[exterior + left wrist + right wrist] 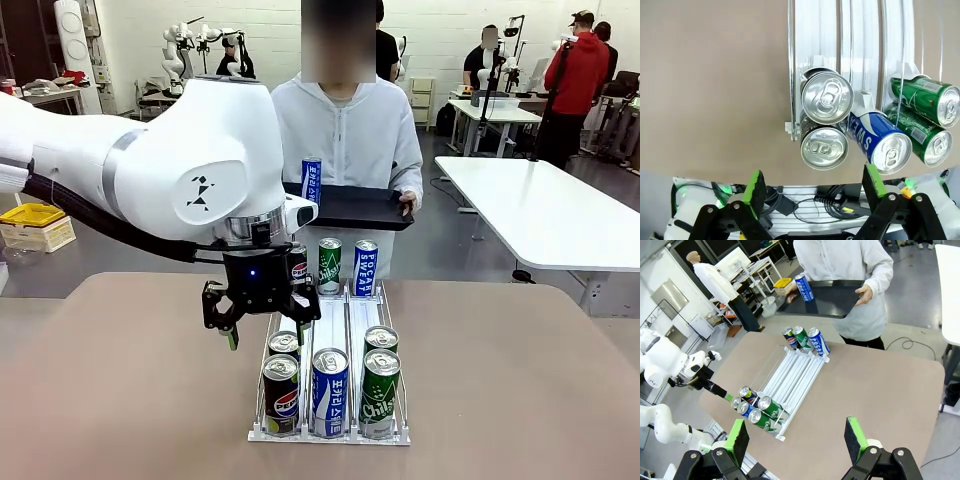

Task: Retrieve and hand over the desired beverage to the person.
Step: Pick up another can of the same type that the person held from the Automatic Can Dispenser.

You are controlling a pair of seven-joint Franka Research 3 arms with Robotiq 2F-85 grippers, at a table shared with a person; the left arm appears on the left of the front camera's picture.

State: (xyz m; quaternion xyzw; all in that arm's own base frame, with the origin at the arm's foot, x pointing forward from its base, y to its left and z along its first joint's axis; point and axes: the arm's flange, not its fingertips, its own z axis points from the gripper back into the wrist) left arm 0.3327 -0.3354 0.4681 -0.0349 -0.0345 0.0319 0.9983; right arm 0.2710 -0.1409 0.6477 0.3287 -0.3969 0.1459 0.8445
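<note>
While left tool (265, 322) gapes near rack (335, 320), right tool (797, 436) spread wide

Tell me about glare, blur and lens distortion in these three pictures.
Front view: even light, labels on the cans legible. Left wrist view: glare on the silver can tops, the rack's white rails washed out, the table edge bowed. Right wrist view: sharp from the right pincer to the person.

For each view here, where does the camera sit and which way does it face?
Front: robot's side, faces the person across the table; left arm and left tool above the rack.
Left wrist: straight down on the rack's near cans; own green pads.
Right wrist: high up, looking across the table; right tool open.
All share the rack.
</note>
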